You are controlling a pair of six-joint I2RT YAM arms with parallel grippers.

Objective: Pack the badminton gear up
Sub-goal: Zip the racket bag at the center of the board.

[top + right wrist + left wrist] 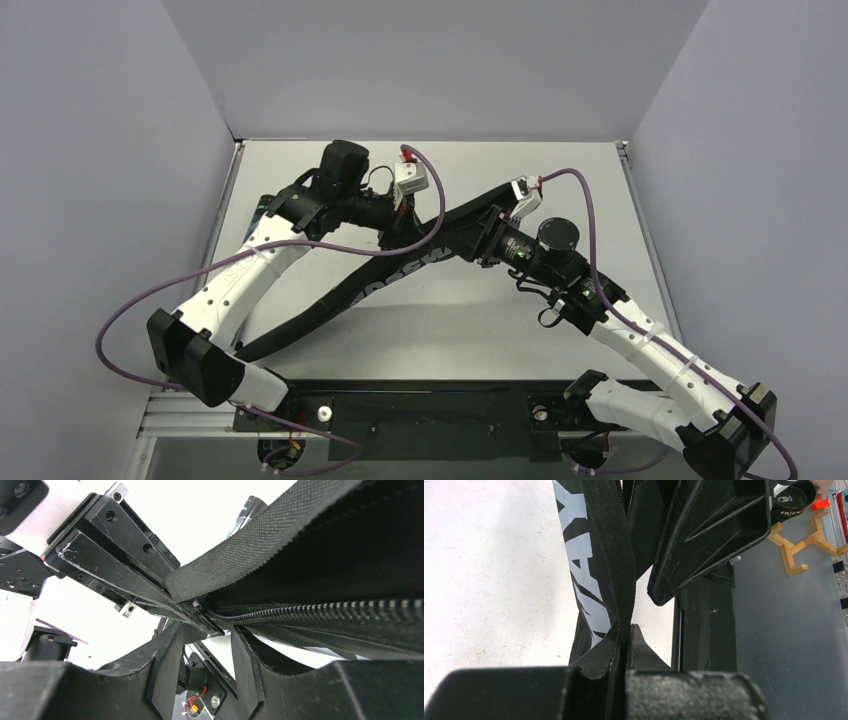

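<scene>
One strap (611, 540) of the racket bag (335, 308) sits clamped tight in the left gripper (626, 630); the right gripper (205, 630) is closing on its zipper (320, 611).

Bright, even overhead light; table (484, 570) blown white in wrist views; racket bag (400, 272) casts soft shadow.
</scene>
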